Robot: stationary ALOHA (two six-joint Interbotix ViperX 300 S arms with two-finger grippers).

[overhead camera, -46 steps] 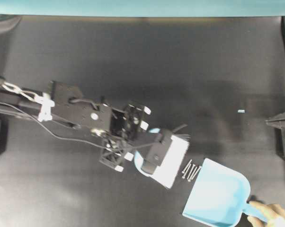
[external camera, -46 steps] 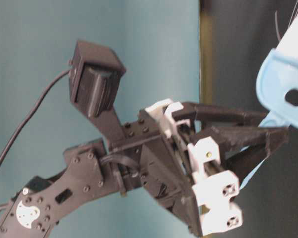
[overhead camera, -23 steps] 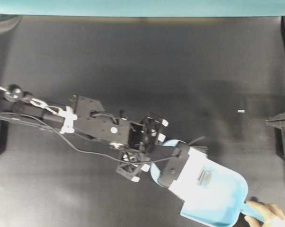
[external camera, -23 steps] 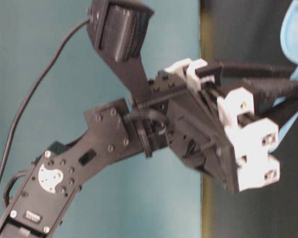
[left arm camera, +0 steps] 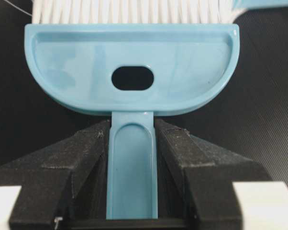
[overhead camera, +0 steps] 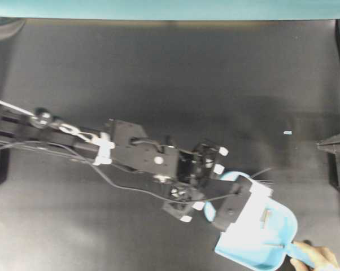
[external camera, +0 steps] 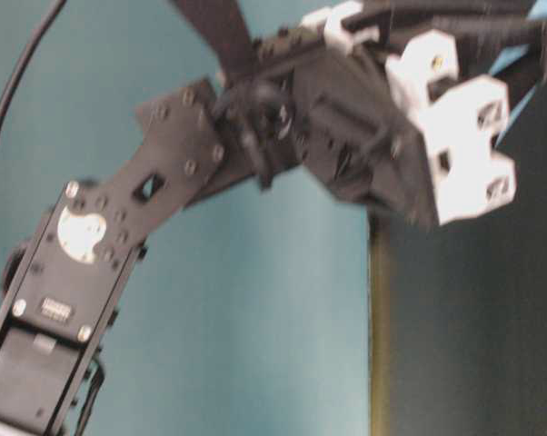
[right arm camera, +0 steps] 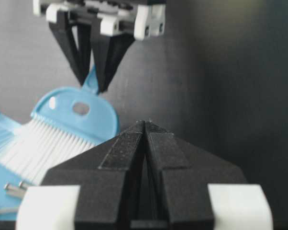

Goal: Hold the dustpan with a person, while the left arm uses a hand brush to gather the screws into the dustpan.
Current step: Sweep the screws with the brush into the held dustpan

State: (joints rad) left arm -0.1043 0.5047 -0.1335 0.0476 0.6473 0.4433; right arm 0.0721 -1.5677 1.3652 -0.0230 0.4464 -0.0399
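Note:
In the overhead view the light blue dustpan lies at the lower right, its handle held by the person's hand. My left gripper is shut on the hand brush, whose white bristles reach over the pan's mouth. The left wrist view shows both fingers pressed on the brush handle below the holed body. Screws lie inside the pan, and the right wrist view shows screws beside the bristles. My right gripper is shut, holds nothing and stays at the right edge.
The black mat covers the table, with a teal wall along the back. A tiny pale scrap lies at the right. The table-level view is filled by the blurred left arm.
The left arm pushed the brush right and downward, from in front of the dustpan onto its mouth. The screws went from the mat into the pan. The hand and right gripper stayed put.

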